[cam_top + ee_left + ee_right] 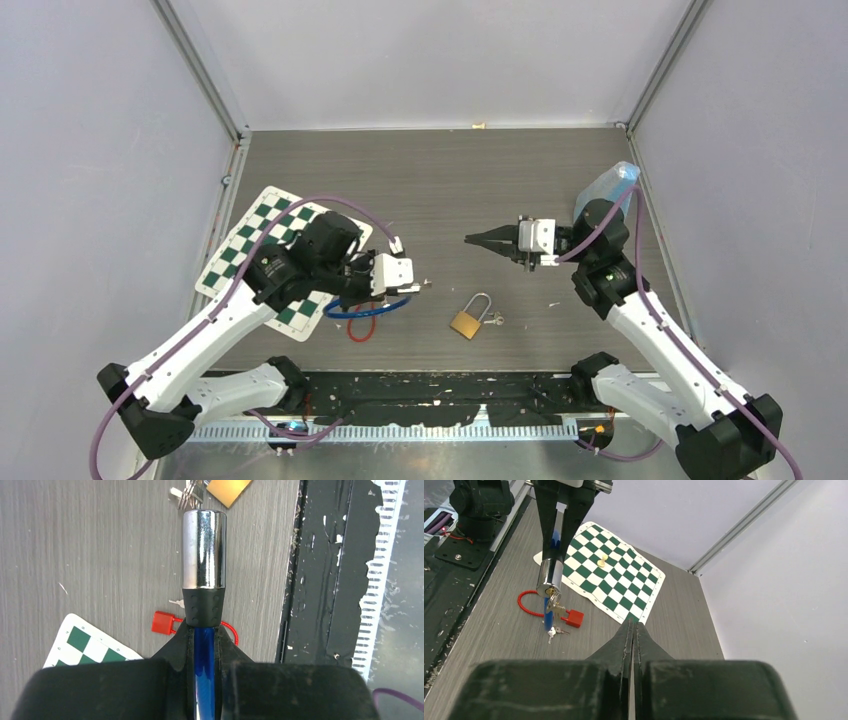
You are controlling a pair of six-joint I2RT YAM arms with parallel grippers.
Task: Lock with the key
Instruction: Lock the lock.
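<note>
The left gripper (202,632) has its jaws clamped on the cable lock (204,550), with a key (555,606) apparently seated in the barrel end just beyond them, while the right gripper (632,627), jaws together and empty, sits well apart, so the turn probably remains.

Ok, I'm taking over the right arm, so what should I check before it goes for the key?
1. Grip of left claw on cable lock: ok, shut on it.
2. The key in the lock's chrome cylinder: ok; fully seated, cannot tell.
3. Opening of right claw for a grasp: not ok, shut and empty.
4. Key end faces the right claw: ok.
5. The brass padlock out of the way: ok.
</note>
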